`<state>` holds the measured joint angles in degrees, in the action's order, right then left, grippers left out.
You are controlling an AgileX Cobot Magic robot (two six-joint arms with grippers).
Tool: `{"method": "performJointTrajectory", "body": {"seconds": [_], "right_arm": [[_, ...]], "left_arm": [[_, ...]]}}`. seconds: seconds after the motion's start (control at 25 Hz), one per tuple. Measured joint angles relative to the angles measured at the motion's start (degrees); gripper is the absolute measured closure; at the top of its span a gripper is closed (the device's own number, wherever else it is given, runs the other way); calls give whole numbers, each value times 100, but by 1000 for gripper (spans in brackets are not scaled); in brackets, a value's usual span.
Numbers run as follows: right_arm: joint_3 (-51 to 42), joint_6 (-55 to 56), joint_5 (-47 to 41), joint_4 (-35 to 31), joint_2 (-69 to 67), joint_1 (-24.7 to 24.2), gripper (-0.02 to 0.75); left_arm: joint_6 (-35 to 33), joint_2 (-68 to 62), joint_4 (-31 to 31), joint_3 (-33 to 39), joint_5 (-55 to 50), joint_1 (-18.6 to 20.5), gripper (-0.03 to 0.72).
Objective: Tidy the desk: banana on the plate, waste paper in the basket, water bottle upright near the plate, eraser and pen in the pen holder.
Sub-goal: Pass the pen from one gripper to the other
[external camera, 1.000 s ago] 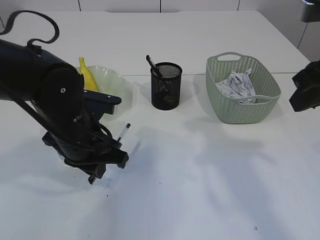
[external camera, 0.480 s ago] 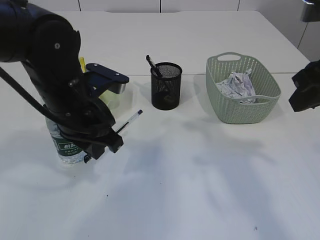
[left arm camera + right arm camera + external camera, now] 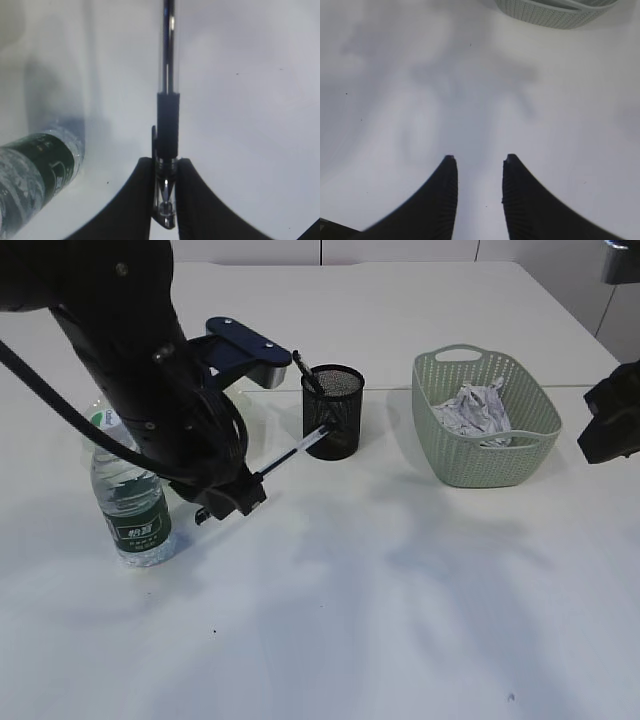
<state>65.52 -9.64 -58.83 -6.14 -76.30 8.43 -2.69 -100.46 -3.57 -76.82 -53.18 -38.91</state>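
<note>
My left gripper (image 3: 238, 490) is shut on a clear pen with a black grip (image 3: 295, 453). It holds the pen above the table, the free end pointing at the black mesh pen holder (image 3: 333, 412). The pen shows clamped between the jaws in the left wrist view (image 3: 167, 125). Another pen stands in the holder. The water bottle (image 3: 127, 498) stands upright at the left and also shows in the left wrist view (image 3: 35, 170). The crumpled waste paper (image 3: 477, 410) lies in the green basket (image 3: 484, 465). My left arm hides the plate and banana. My right gripper (image 3: 477, 161) is open and empty.
The right arm (image 3: 612, 422) hangs at the right edge, beside the basket. A corner of the basket shows at the top of the right wrist view (image 3: 555, 12). Bare white table lies in front.
My left arm has risen and moved right and back with the pen, from low beside the bottle toward the pen holder. It now hides the plate and banana. The right arm has not moved.
</note>
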Motion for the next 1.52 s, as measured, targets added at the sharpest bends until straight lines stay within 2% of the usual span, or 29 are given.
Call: {"method": "performJointTrajectory", "body": {"seconds": [0.24,0.64,0.84,1.28,1.36,1.52], "right_arm": [[0,-12,0,0,0,0,498],[0,-24,0,-7,0,0,498],[0,-240,0,-7,0,0,498],[0,-1029,-74,-379,151,13,498],[0,-1128,-85,-331,244,121,498],[0,-1158,-88,-41,491,704,498]], "left_arm": [[-434,13,-239,-633,-401,-385,629],[-711,13,-103,-1656,-1317,-410,630],[-1029,26,357,-1671,-1529,-410,630],[-1195,26,480,-1671,-1727,-410,630],[-1256,26,558,-1671,-1731,-410,630],[-1305,26,641,-1671,-1741,-410,630]]}}
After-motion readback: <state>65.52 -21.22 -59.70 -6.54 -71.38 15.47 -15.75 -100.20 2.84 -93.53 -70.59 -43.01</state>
